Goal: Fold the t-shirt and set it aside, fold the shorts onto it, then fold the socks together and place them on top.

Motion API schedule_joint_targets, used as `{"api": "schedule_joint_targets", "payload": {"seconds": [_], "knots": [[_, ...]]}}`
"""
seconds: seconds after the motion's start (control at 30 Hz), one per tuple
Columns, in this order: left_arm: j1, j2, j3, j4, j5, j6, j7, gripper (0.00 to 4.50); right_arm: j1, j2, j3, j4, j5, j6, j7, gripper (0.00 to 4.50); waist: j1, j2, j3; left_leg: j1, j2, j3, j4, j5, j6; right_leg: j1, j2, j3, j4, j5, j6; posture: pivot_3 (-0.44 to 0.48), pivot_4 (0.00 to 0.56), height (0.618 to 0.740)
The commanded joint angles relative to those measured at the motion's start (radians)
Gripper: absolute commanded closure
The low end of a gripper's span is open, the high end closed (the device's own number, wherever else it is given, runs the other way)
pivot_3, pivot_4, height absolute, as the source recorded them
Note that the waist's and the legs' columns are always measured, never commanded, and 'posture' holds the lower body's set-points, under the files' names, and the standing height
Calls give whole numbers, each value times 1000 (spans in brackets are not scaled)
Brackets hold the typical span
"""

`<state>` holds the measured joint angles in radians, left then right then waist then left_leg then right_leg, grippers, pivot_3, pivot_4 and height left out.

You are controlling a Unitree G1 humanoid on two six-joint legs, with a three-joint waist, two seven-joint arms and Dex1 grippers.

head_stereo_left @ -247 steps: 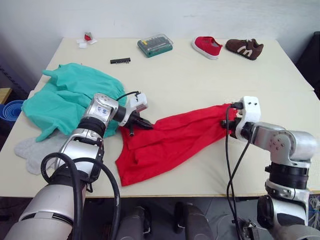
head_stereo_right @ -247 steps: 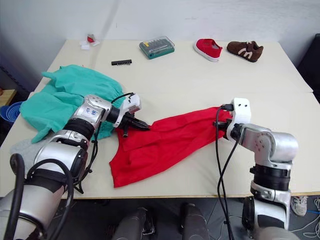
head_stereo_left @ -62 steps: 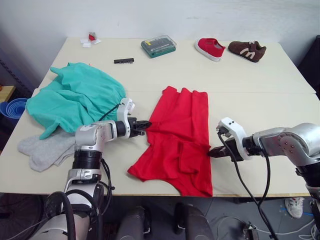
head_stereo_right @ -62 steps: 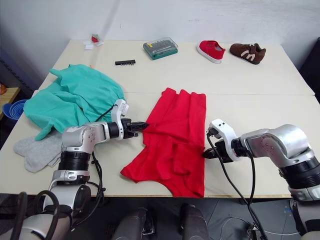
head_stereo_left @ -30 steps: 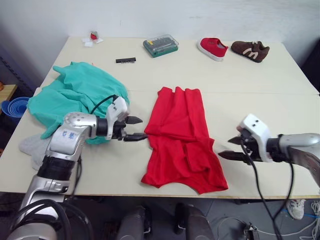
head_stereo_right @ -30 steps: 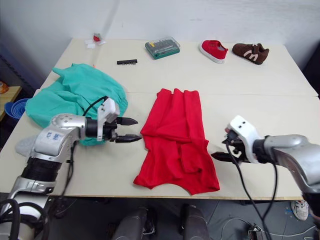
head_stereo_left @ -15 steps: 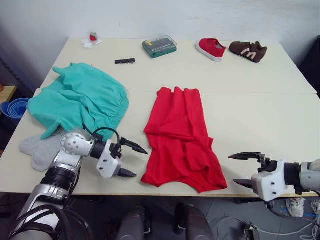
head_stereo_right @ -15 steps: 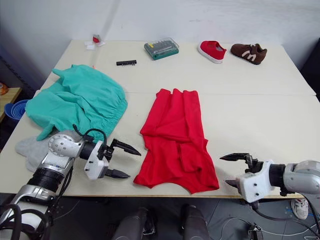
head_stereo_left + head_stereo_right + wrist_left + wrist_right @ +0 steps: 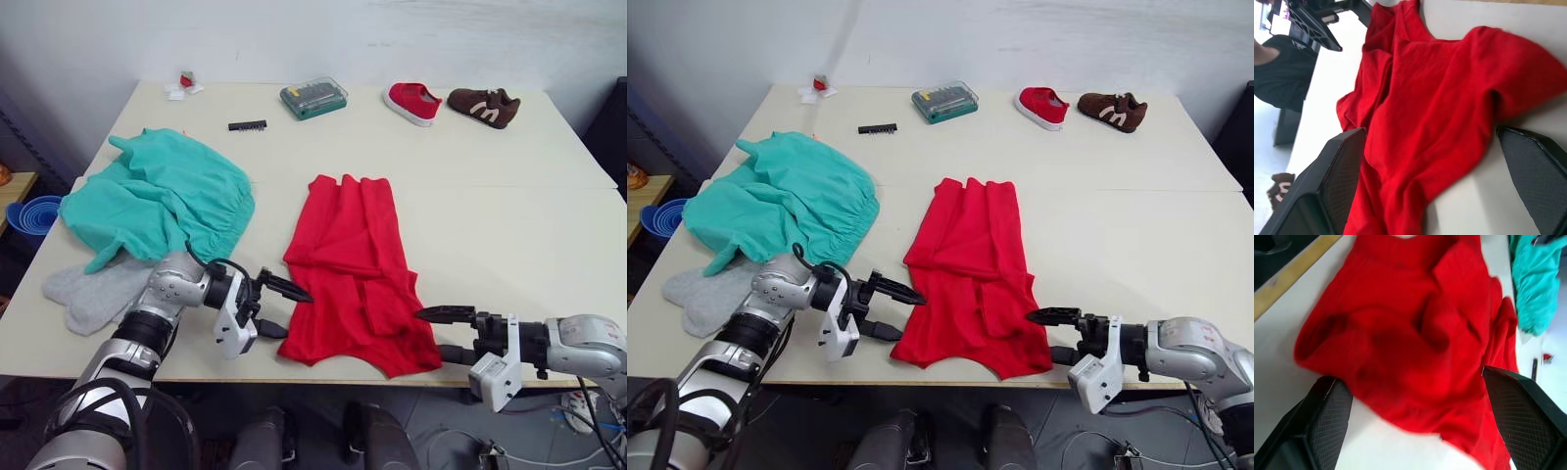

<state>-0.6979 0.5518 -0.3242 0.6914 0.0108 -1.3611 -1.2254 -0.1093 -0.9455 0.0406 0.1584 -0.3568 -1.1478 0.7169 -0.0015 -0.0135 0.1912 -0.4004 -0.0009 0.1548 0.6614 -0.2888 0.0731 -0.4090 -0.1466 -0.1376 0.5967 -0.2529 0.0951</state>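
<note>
I'm mid shirt-fold: left gripper [image 9: 277, 309] and right gripper [image 9: 438, 334], jaws open and empty, flank the shirt's [image 9: 355, 269] near hem, which I should grab next.

The right end effector [image 9: 1415, 431] gapes wide before the rumpled t-shirt [image 9: 1415, 328].

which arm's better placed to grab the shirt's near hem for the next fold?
Both, roughly. Left gripper is open at the t-shirt's near-left corner; right gripper is open at its near-right corner.
</note>
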Motion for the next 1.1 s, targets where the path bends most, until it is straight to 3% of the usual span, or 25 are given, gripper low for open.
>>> {"api": "schedule_joint_targets", "payload": {"seconds": [0.03,0.1,0.4,0.43,0.53,0.63,0.7,0.87,1.1], "knots": [[-23,-19,-35,47,81,-18,74,886,-1,41,72,-37,-27,47,-16,578,0,-1,-1,0,0,0,0,0,0,0,0,0,0,0,0,0,150,740],[-30,-18,-48,56,102,-17,108,1466,3,35,82,-43,-16,65,-20,999,0,-1,-1,0,0,0,0,0,0,0,0,0,0,0,0,0,150,740],[-52,-33,-105,107,164,47,215,4466,48,-3,71,-94,88,161,-28,4274,5,3,-3,-2,0,0,1,-1,2,-1,-1,0,0,0,0,0,150,740],[-53,-30,-111,103,159,52,219,4500,52,-6,68,-103,99,174,-28,4461,5,5,-4,-2,0,0,1,-1,2,-1,-1,0,0,0,0,0,150,740],[-48,-16,-127,80,116,84,212,4500,63,-16,61,-127,124,206,-26,4461,6,6,-4,-1,0,0,1,-1,2,-1,-1,0,0,0,0,0,150,740],[-2,21,-135,-45,-62,264,118,4500,105,-30,40,-208,228,309,-4,4461,3,6,-4,-2,0,0,1,-1,2,-1,-1,0,0,0,0,0,150,740],[60,93,-145,-197,-186,422,20,4500,154,-47,13,-331,360,466,23,4461,-2,7,-3,-3,0,0,1,-1,3,-3,0,0,0,0,0,0,150,740],[229,266,-113,-518,-364,745,-108,4500,270,-116,-66,-561,571,739,101,4461,-5,10,-1,-3,2,-2,1,0,5,-3,1,-1,2,-2,-3,0,150,740],[338,307,-31,-652,-388,911,-137,4500,452,-169,-203,-747,829,1013,237,4461,23,12,0,-4,1,-5,1,-5,8,0,1,0,-3,-3,-2,0,150,740]]}}
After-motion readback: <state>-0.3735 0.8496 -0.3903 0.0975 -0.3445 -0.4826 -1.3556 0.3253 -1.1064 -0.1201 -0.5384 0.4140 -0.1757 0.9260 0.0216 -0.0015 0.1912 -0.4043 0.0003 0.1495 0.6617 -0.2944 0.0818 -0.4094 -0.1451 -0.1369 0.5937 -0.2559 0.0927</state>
